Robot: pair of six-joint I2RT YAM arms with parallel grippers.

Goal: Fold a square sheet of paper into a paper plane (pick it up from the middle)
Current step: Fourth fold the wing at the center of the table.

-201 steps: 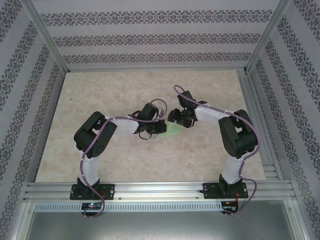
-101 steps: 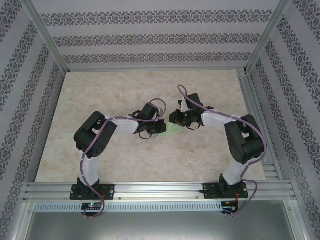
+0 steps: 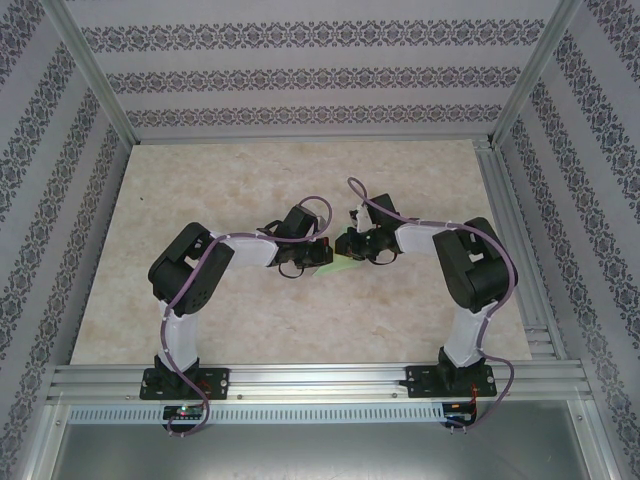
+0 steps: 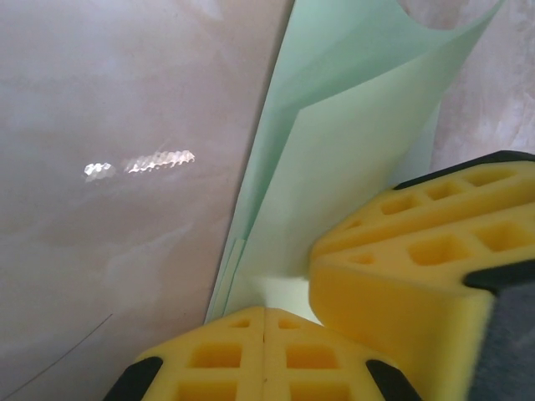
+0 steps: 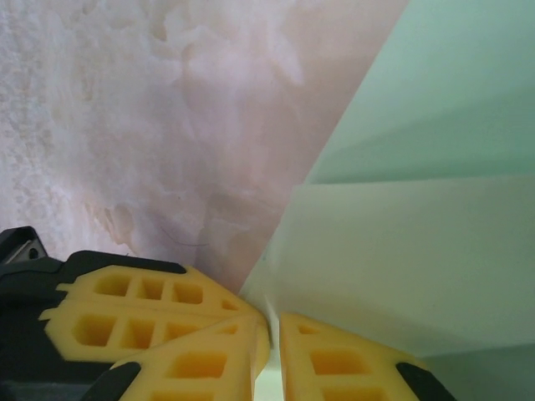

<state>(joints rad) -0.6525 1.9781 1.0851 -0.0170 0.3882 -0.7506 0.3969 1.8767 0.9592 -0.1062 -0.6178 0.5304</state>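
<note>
The left gripper [image 4: 292, 311] pinches the half-folded paper [image 4: 351, 150] tight, and the right gripper is still closing. Next, I think they should press a crease flat.

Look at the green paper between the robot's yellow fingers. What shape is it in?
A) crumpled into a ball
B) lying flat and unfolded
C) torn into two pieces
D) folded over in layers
D: in the left wrist view the mint-green paper is doubled over in creased layers that run down between the left fingers.
</note>
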